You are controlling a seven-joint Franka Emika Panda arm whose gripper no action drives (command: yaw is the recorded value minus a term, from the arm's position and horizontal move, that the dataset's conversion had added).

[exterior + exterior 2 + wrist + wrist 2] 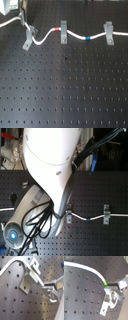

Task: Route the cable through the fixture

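Note:
The white cable (pixel 75 34) runs along the far side of the board in the first exterior view, with its red band (pixel 58 29) and blue band (pixel 88 37). The slanted grey fixture (pixel 27 36) sits at the first exterior view's left. The cable crosses its upper end there. In the first wrist view the cable (pixel 15 261) comes from the left to my gripper and runs on past it to the fixture. The gripper is shut on it right beside the fixture. It also shows in the second wrist view (pixel 110 289), holding the cable (pixel 91 270) beside the fixture (pixel 106 306).
Two upright grey clips (pixel 63 31) (pixel 108 32) hold the cable further along the black perforated board (pixel 65 85). In the second exterior view the white arm (pixel 50 163) hides the fixture; the clips (pixel 106 213) and cable (pixel 82 218) show beside it.

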